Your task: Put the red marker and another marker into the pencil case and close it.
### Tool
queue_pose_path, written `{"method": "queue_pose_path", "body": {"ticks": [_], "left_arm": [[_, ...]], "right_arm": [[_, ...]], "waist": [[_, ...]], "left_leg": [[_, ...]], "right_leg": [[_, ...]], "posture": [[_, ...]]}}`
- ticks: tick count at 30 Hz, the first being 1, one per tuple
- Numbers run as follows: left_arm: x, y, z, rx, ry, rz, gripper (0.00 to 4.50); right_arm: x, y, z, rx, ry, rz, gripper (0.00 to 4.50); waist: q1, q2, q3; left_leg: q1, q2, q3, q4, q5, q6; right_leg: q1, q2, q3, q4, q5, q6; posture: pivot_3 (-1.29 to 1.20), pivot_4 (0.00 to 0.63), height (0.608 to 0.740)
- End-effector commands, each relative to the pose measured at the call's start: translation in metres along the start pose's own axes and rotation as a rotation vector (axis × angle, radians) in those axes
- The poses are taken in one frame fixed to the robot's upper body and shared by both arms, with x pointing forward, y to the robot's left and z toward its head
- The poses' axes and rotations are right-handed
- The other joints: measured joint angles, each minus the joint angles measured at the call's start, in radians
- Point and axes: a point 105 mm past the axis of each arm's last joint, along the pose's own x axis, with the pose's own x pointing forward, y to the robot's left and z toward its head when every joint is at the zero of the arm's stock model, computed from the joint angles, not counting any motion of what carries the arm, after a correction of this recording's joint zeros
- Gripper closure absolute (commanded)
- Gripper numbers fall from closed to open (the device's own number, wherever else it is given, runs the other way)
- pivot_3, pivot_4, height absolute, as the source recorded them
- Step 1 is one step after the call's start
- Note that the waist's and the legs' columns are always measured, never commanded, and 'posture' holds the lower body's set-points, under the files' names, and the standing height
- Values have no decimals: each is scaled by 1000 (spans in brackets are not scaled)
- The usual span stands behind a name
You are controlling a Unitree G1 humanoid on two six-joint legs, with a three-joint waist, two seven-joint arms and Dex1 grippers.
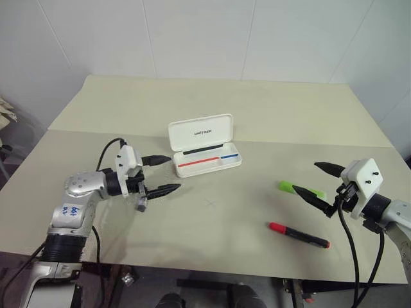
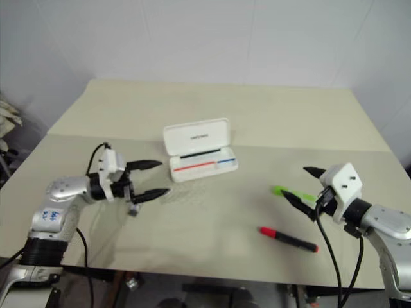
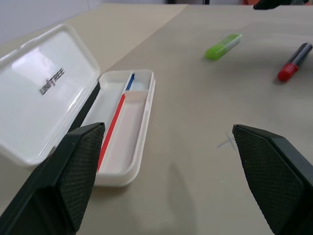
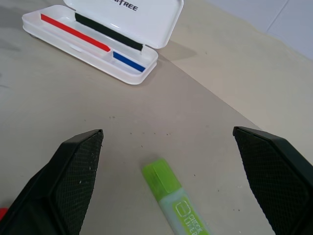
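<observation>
A white pencil case [image 1: 204, 146] lies open at the centre of a beige table [image 1: 257, 109], its lid standing up behind the tray and a red and a blue stripe visible inside. The tray holds no markers. At the left of the frame, the left gripper [image 1: 161, 173] hangs above the tabletop with its two black fingers spread wide and nothing between them, their tips pointing toward the case, near its left end but clear of it. At the right of the frame, the right gripper [image 1: 316, 183] is likewise spread and empty. One of its fingers crosses in front of the lime-green marker [image 1: 298, 188], which lies flat on the table right of centre; the wrist view shows that marker [image 4: 173, 201] resting on the surface between the open fingers, untouched. The red marker [image 1: 299, 235], with its red cap and black barrel, lies flat in the lower right of the frame, just below the green one and apart from it.
</observation>
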Motion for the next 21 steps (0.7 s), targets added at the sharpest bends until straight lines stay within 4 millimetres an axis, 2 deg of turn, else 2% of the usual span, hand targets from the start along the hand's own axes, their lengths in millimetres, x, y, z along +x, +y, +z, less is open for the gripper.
{"method": "queue_pose_path", "body": {"ticks": [1,4,15,21], "left_arm": [[-4,1,17,57,-35,-4,50],[-3,3,13,53,-40,28,50],[-8,3,12,61,-7,44,50],[-10,6,10,58,19,37,50]], "right_arm": [[1,-3,15,-53,-44,11,0],[4,-3,12,-45,-44,10,0],[21,3,18,-41,-79,74,0],[40,21,29,-29,-140,137,0]], "waist": [[0,0,0],[0,0,0],[-2,0,0],[-1,0,0]], "left_leg": [[0,0,0,0,0,0],[0,0,0,0,0,0],[-1,0,-1,0,0,0],[-1,0,-1,0,1,0]], "right_leg": [[0,0,0,0,0,0],[0,0,0,0,0,0],[0,0,-1,0,0,0],[-1,-1,-1,0,0,0]], "posture": [[0,150,740],[0,150,740],[0,150,740],[0,150,740]]}}
